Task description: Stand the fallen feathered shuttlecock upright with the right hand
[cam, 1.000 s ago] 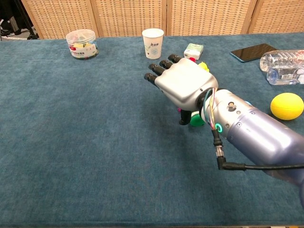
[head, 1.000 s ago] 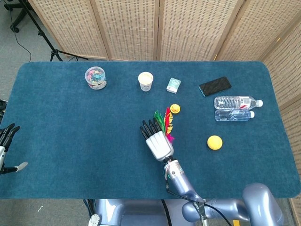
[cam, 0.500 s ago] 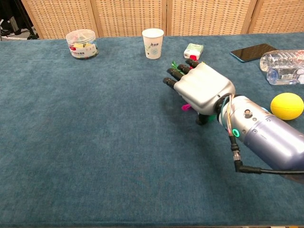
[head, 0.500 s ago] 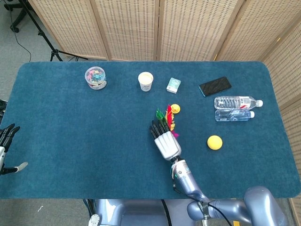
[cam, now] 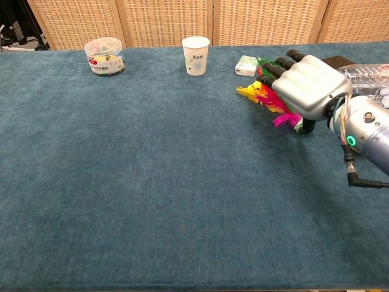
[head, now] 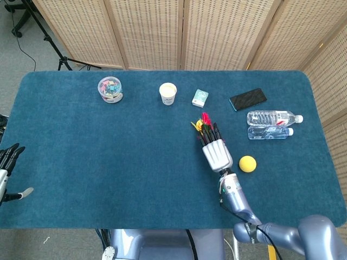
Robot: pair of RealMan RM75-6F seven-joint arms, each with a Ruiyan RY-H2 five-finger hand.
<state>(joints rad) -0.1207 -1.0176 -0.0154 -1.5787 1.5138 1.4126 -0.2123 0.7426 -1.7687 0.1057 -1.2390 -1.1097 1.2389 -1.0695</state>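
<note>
- Shuttlecock (cam: 267, 99) sits right under/ahead of my right hand (head: 216, 151), mid-table toward the far side. Feathers poke out past the fingertips, away from me and a bit to the left; its base is hidden under the palm.
- Long axis looks tilted, roughly along the hand's own line, feather end leading. Not upright yet, I'd say.
- Right hand: fingers curve over the shuttlecock, palm down. Can't tell if I'm actually clamped on it or just draped over it, since the palm blocks the contact in both views.
- Left hand (head: 7, 162) is way off at the table's left edge, fingers apart, holding nothing. The right is the nearer hand by far.
- Next move, imo: get the base down on the cloth and the feathers pointing up.
- Counts: 1 shuttlecock, 1 paper cup (head: 168, 93), 1 clear tub (head: 110, 89), 1 small box (head: 200, 98), 1 phone (head: 248, 99), 2 water bottles (head: 272, 118), 1 yellow ball (head: 247, 163).
</note>
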